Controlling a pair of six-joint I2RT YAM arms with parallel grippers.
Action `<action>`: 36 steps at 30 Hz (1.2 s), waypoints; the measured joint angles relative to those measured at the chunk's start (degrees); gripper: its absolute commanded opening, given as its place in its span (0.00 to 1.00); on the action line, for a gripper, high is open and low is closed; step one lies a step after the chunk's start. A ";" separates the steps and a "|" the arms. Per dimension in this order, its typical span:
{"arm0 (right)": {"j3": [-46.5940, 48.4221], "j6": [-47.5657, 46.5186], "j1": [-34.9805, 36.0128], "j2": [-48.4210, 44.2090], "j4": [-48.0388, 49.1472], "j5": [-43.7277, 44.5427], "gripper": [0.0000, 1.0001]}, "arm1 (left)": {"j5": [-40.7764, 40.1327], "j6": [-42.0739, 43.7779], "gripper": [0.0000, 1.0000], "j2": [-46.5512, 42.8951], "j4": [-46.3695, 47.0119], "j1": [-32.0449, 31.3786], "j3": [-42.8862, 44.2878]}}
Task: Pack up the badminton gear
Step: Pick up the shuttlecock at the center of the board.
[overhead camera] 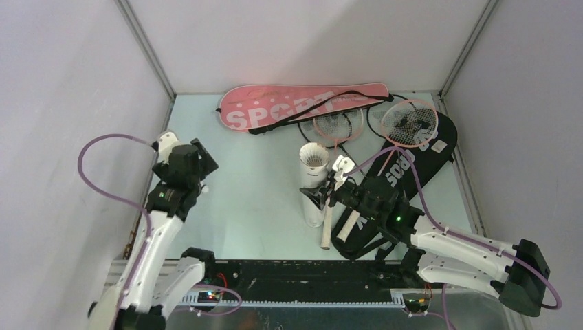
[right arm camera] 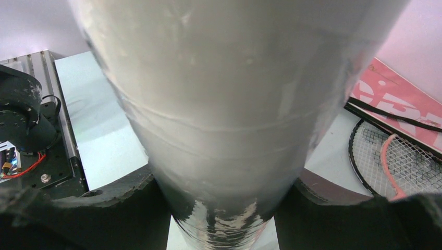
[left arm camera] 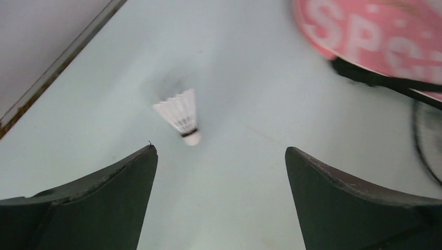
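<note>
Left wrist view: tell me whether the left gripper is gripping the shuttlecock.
No, the shuttlecock shows ahead of the left gripper, jaws wide open, touching neither finger.

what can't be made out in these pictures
- Right wrist view: the long translucent white tube fills the frame, hiding whatever stands behind it.
- Top view: the tube's contents are too small to tell.
- Top view: the black racket bag has lettering partly covered by a pink-framed racket.

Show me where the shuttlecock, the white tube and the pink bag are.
shuttlecock point(left arm camera: 180, 115), left wrist view, on its feather skirt.
white tube point(right arm camera: 224, 104), right wrist view, on its side wall.
pink bag point(overhead camera: 289, 108), top view, on the SPORT lettering.
</note>
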 measured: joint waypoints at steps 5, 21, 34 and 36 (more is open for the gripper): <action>0.00 0.35 -0.07 0.26 0.37 -0.50 0.59 | 9.97 1.46 1.00 9.05 8.55 15.85 -5.81; 0.00 2.86 -0.20 0.87 1.09 -2.19 0.59 | 26.93 13.16 1.00 32.52 29.94 28.70 -10.69; 0.00 2.91 -0.31 1.62 2.08 -2.32 0.59 | 23.89 10.16 0.71 45.24 27.43 29.33 -2.89; 0.00 2.95 -0.42 1.84 2.40 -2.32 0.59 | 24.70 10.21 0.64 46.62 27.10 29.51 -1.81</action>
